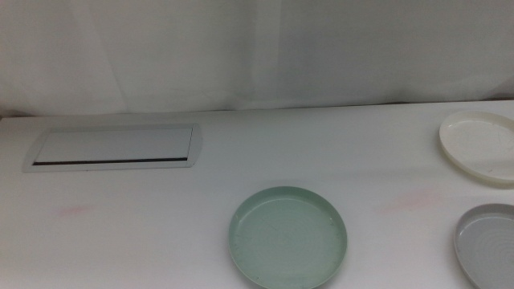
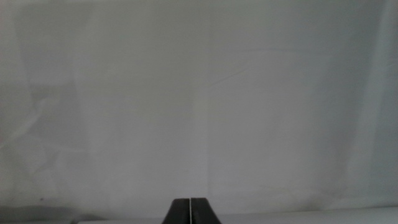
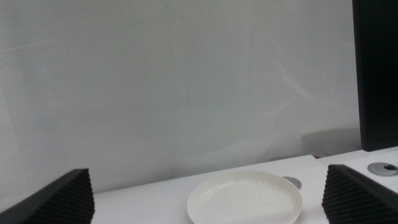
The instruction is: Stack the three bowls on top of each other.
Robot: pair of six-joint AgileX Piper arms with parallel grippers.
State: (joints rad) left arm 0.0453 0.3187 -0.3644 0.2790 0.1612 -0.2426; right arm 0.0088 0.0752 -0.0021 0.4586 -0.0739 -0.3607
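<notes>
Three bowls lie apart on the white table in the middle view. The pale mint green bowl [image 1: 289,238] is at the front centre. The cream white bowl [image 1: 480,147] is at the right edge, farther back, and also shows in the right wrist view [image 3: 245,198]. The grey bowl [image 1: 490,246] is at the front right corner, partly cut off. Neither arm shows in the middle view. My left gripper [image 2: 191,211] faces the white backdrop with its jaws pressed together. My right gripper [image 3: 208,202] stands open, jaws wide apart, facing the cream bowl from a distance.
A flat white rectangular panel [image 1: 114,148] with a dark slot is set into the table at the back left. A white cloth backdrop hangs behind the table. A dark upright panel [image 3: 375,74] and a small round grey fitting [image 3: 382,167] show in the right wrist view.
</notes>
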